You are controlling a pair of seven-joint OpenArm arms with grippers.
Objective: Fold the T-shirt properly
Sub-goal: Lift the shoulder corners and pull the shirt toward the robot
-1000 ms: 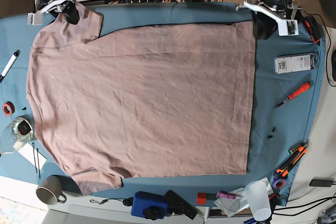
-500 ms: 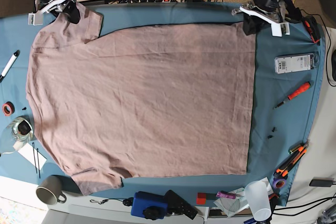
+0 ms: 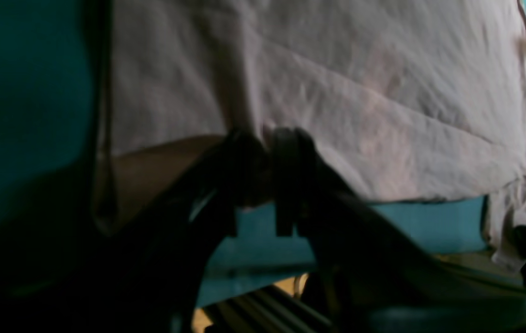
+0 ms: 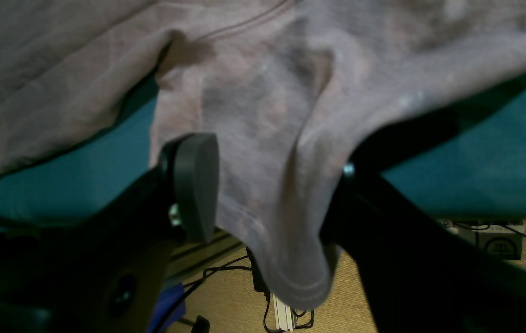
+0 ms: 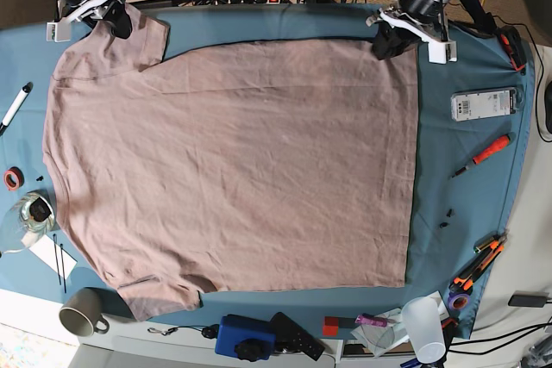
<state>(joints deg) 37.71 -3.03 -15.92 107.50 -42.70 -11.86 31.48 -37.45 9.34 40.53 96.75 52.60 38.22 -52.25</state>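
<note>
The dusty-pink T-shirt (image 5: 233,161) lies spread flat on the blue table cloth (image 5: 457,187), sleeves toward the left. My left gripper (image 5: 385,45) sits at the shirt's far right corner. In the left wrist view its fingers (image 3: 290,152) are pinched on the fabric edge (image 3: 337,92), with creases running out from the grip. My right gripper (image 5: 115,23) is at the far left sleeve. In the right wrist view its jaws stand wide, and the sleeve (image 4: 263,115) hangs between the grey pad (image 4: 196,185) and the other finger (image 4: 344,203).
On the right lie a white handheld device (image 5: 483,105), an orange screwdriver (image 5: 487,152) and more tools (image 5: 479,260). A pen (image 5: 15,105), red tape roll (image 5: 12,178) and glass jar (image 5: 30,213) sit left. A mug (image 5: 82,312), blue box (image 5: 246,333) and plastic cup (image 5: 424,325) line the front edge.
My left gripper has moved leftward along the shirt's far edge, from the corner onto the fabric. The right gripper and the sleeve have not moved.
</note>
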